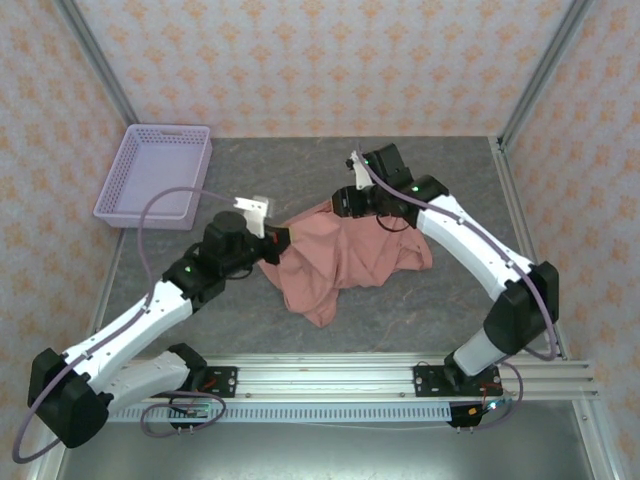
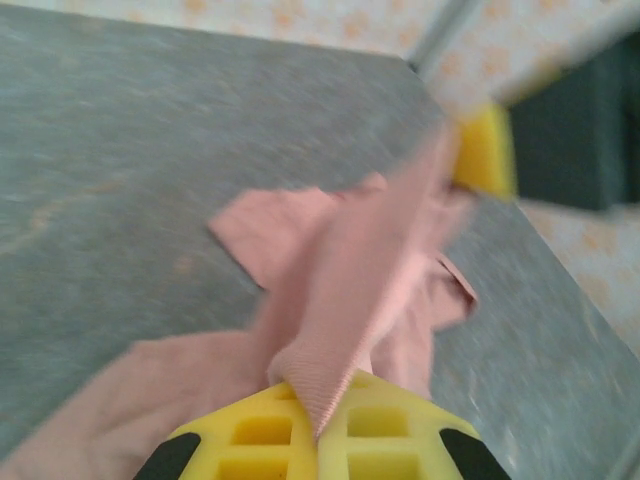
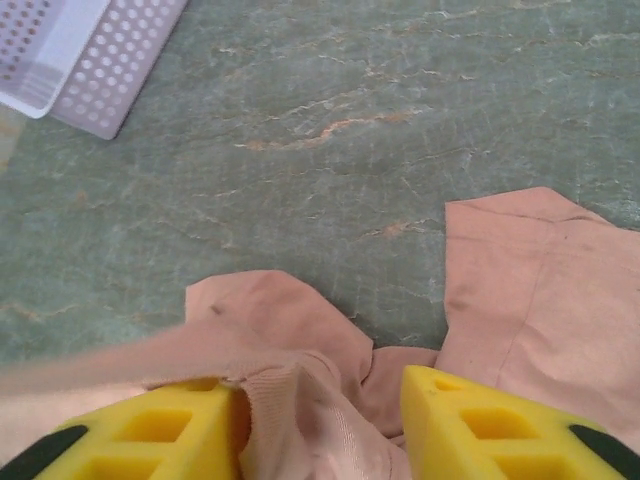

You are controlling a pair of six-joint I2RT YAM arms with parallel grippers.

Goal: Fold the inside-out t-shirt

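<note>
Yellow pads of the left gripper (image 2: pixel 320 440) are clamped flat together on a ribbed band of the inside-out t-shirt (image 1: pixel 345 255) (collar or hem, I cannot tell which). That band stretches up and away toward the right gripper (image 3: pixel 320 400). The right gripper's two fingers stand well apart. Bunched ribbed cloth lies against one of them and looser cloth sits in the gap, so it looks released rather than pinching, though the cloth may be hooked over that finger.

Outward from the grippers, the shirt is a crumpled salmon-pink heap in the middle of the grey table (image 1: pixel 420 310), strung between the two wrists. One sleeve lies flat on the surface and the lower part trails toward the near edge. A lavender basket (image 1: pixel 155 175) stands at the far left corner, well apart from the cloth.

I judge this to be the opening-out step, since no fold has been made yet. The next move calls for the right gripper to get a firm hold on the edge opposite the left's. Both would then need to draw apart evenly and lay the cloth flat.
</note>
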